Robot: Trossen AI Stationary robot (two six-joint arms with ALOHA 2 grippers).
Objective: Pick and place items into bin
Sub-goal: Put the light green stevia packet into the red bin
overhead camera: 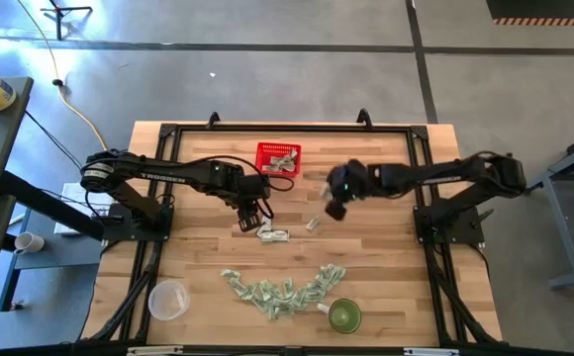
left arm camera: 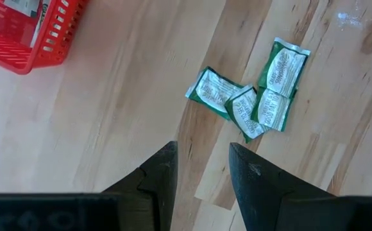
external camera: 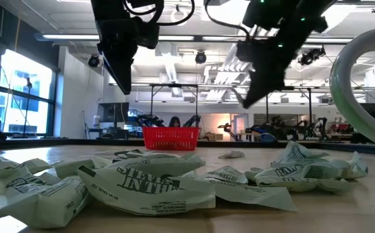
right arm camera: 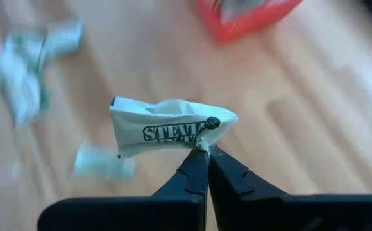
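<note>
The red basket (overhead camera: 278,158) stands at the far middle of the table with a few packets inside. Small green-and-white packets lie in a curved heap (overhead camera: 282,289) near the front edge. A small cluster (overhead camera: 272,234) and a single packet (overhead camera: 314,224) lie at mid table. My left gripper (left arm camera: 202,173) hangs open above the wood just beside the cluster (left arm camera: 250,96), touching nothing. My right gripper (right arm camera: 205,149) is raised right of the basket (right arm camera: 247,16) and is shut on one white packet (right arm camera: 173,125). My right gripper pinches the white packet by one crumpled corner (right arm camera: 206,131) between its two fingertips. The packet is lifted clear of the table and sticks out sideways from the fingers, its printed face showing.
A round green cup (overhead camera: 343,316) stands at the near right end of the heap, and a clear plastic cup (overhead camera: 168,300) at the near left. Bare wood lies between the basket and the mid-table packets. Black frame rails run along the table's sides.
</note>
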